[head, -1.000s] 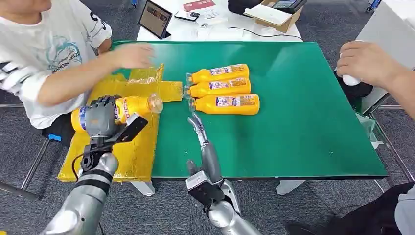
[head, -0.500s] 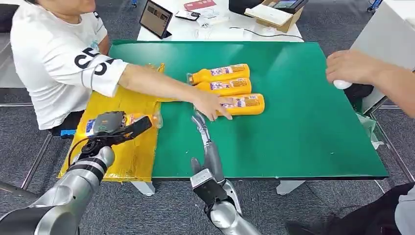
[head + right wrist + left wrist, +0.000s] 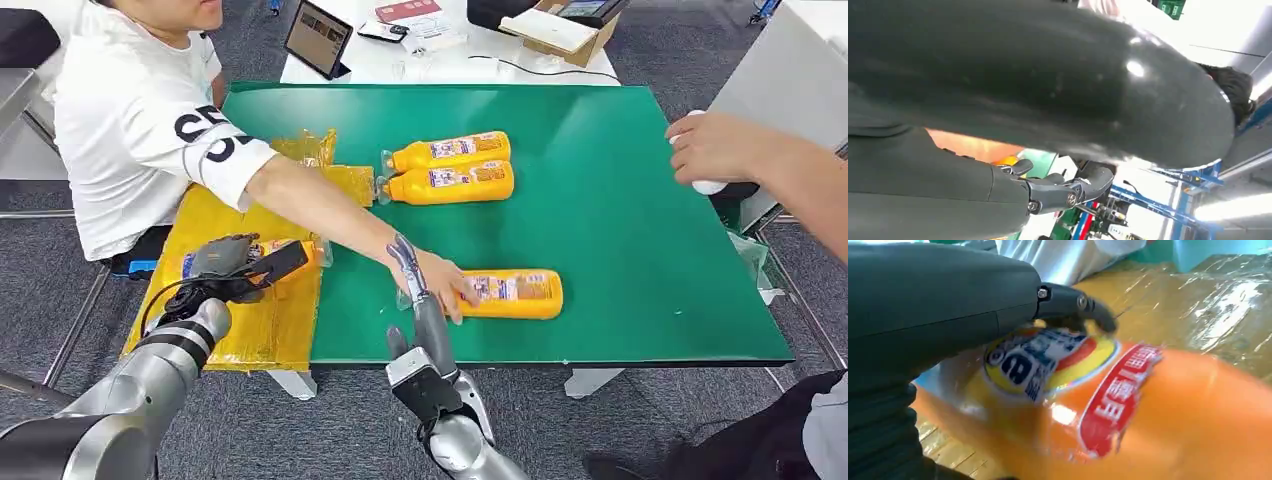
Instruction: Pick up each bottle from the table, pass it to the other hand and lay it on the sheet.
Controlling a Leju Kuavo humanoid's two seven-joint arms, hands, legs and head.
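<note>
The held bottle (image 3: 1128, 410) is blurred and cut off at the left wrist picture's edges. In the head view its body is largely hidden under the left hand (image 3: 222, 262). The near bottle's (image 3: 515, 294) neck is covered by a person's hand (image 3: 445, 285).

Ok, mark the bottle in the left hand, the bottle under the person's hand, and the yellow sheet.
held bottle (image 3: 1128, 405), left wrist view, label.
near bottle (image 3: 515, 294), head view, body.
yellow sheet (image 3: 262, 330), head view, bare front part.

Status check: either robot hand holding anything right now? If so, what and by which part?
Left hand grips an orange plastic bottle around its labelled body, over the yellow sheet. Right hand is open, holding nothing.
</note>
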